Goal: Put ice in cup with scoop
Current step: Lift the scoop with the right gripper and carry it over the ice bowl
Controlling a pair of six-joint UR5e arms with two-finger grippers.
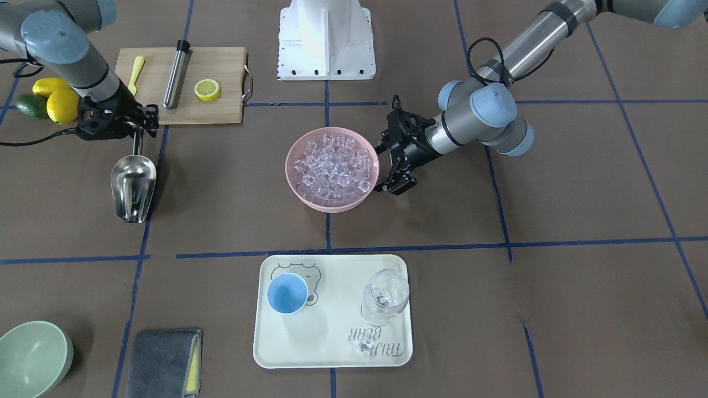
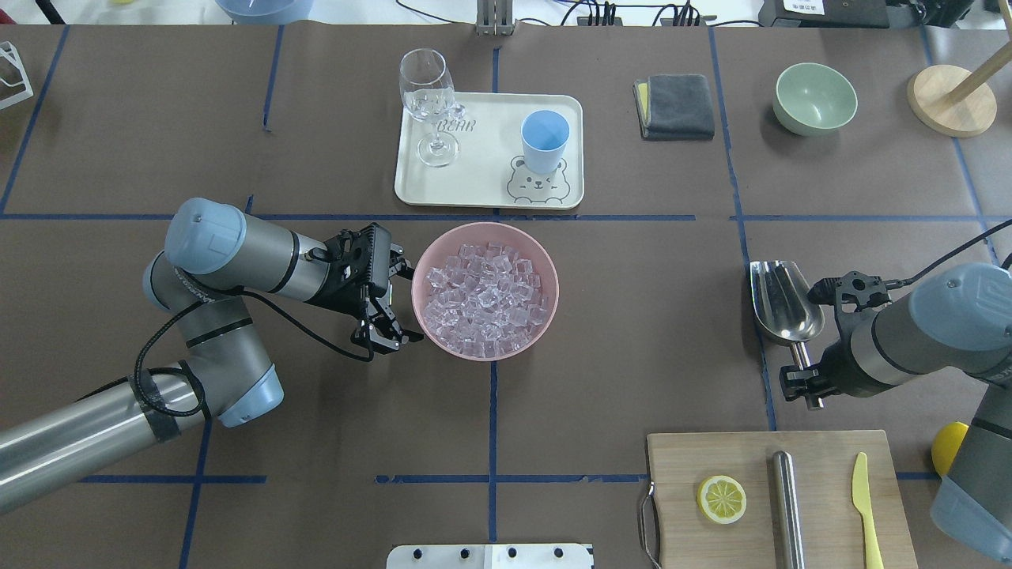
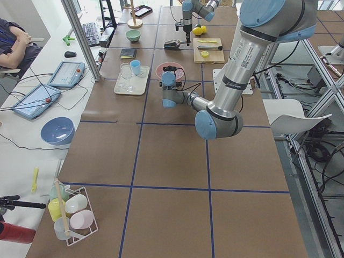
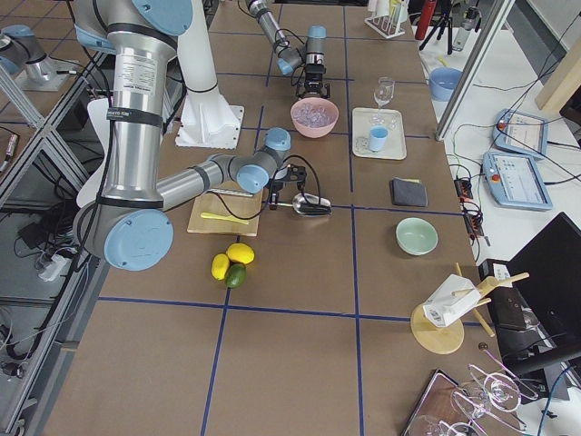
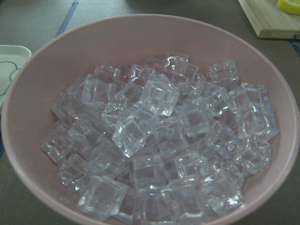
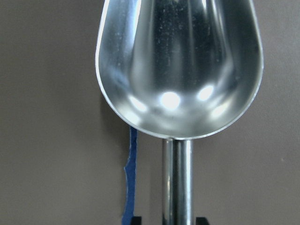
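Observation:
The ice is a heap of clear cubes in a pink bowl at the table's middle; the left wrist view shows the cubes close up. My left gripper is open and empty, right beside the bowl's rim. The steel scoop lies empty on the table on my right side, trough towards the tray. My right gripper is at the end of the scoop's handle, a finger on each side; the right wrist view shows a gap beside the handle. The light blue cup stands empty on the white tray.
A stemmed glass and a loose ice cube are on the tray. A cutting board with a lemon half, steel cylinder and yellow knife lies behind the scoop. A green bowl and grey cloth lie on the scoop's other side.

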